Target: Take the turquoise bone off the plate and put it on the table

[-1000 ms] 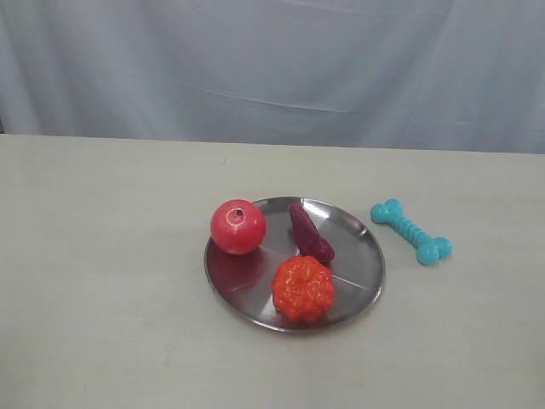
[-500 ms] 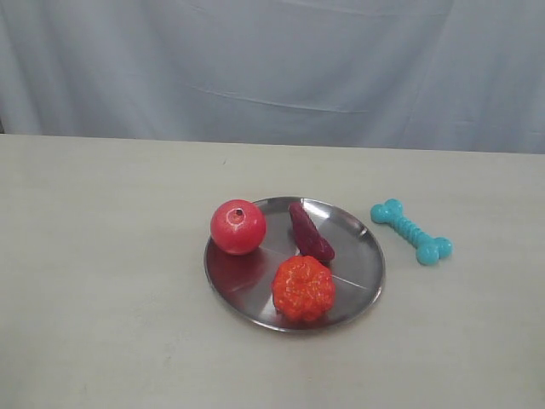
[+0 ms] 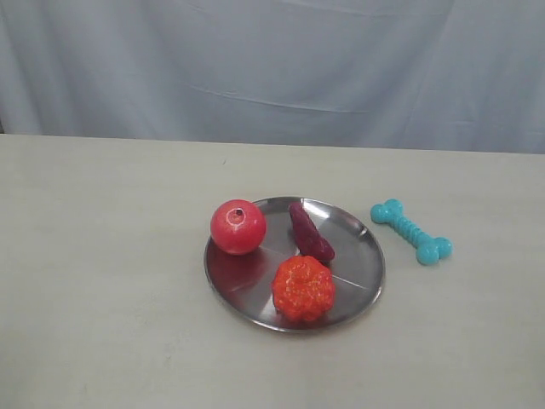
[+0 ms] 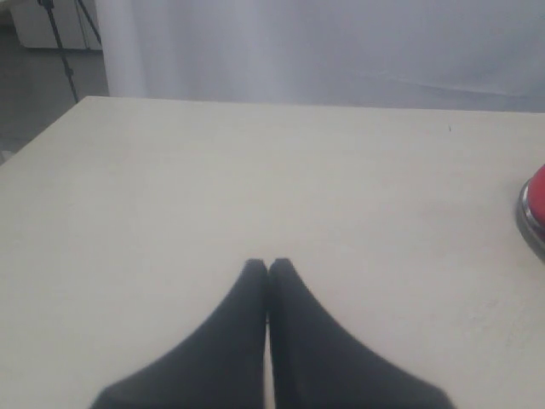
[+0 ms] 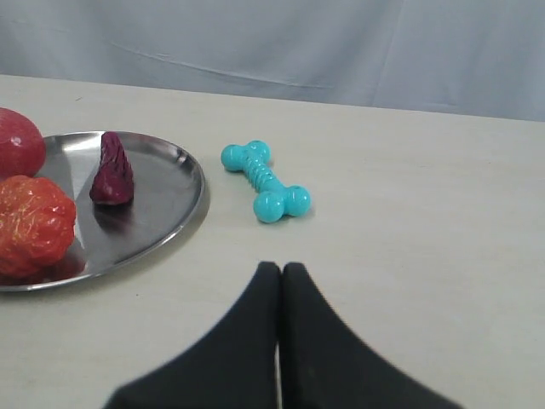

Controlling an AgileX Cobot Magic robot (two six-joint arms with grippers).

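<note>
The turquoise bone (image 3: 411,231) lies flat on the beige table (image 3: 111,256), just right of the silver plate (image 3: 362,264) and clear of its rim. In the right wrist view the turquoise bone (image 5: 265,181) rests on the table beside the plate (image 5: 174,200). My right gripper (image 5: 282,268) is shut with nothing in it, short of the bone. My left gripper (image 4: 268,264) is shut and empty over bare table (image 4: 255,170), with the plate's rim (image 4: 526,223) at the frame edge. Neither gripper shows in the exterior view.
On the plate sit a red pomegranate toy (image 3: 238,227), a dark purple oblong toy (image 3: 310,232) and an orange-red knobby toy (image 3: 303,288). A grey-blue cloth backdrop (image 3: 272,68) hangs behind the table's far edge.
</note>
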